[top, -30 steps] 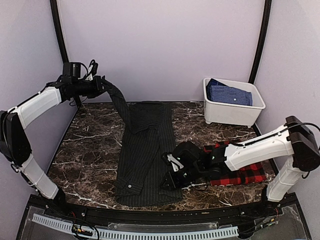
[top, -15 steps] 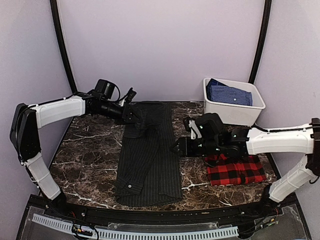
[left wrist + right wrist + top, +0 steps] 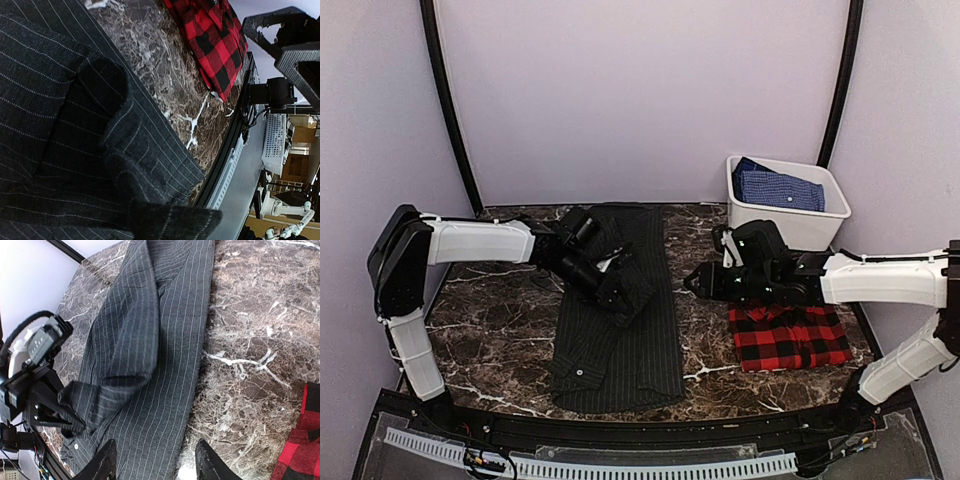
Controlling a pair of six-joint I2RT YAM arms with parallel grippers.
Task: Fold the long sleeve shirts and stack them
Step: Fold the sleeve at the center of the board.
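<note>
Folding a sleeve [image 3: 115,385] inward, the left gripper [image 3: 618,292] pinches the charcoal pinstriped cloth shirt [image 3: 620,355] at centre. The right gripper [image 3: 155,445] hangs spread near the red-and-black plaid shirt [image 3: 790,338] at four o'clock. Next, probably: lay the sleeve flat and release.

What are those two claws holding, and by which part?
The left gripper is shut on the pinstriped shirt, pinching a bunch of its sleeve. The right gripper is open and holds nothing.
</note>
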